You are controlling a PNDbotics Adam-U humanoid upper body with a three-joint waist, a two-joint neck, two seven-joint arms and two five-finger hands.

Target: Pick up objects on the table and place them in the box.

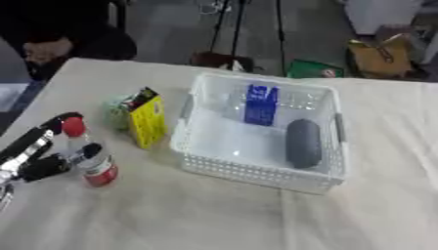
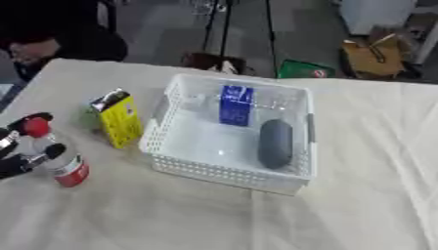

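Two items, a blue carton point(image 1: 260, 104) and a grey oval point(image 1: 303, 142), lie in the box point(image 1: 256, 172), while the left robot hand point(image 1: 41, 156) is open round a red-capped bottle point(image 1: 92, 160) near the worktop's point(image 1: 214, 215) left edge, with a yellow packet point(image 1: 148, 118) and something green point(image 1: 115, 111) behind it yet to go.

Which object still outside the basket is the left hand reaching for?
The red-capped bottle: the left hand is open around it. The yellow box stands apart, untouched, beside the white basket.

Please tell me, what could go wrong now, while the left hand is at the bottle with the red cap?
1. The left hand reaches round the bottle only from the side, so it may tip or slip when lifted.
2. The yellow carton stands upright between the bottle and the white basket; a low carry could knock it over.
3. The blue box and dark grey object already occupy the basket.
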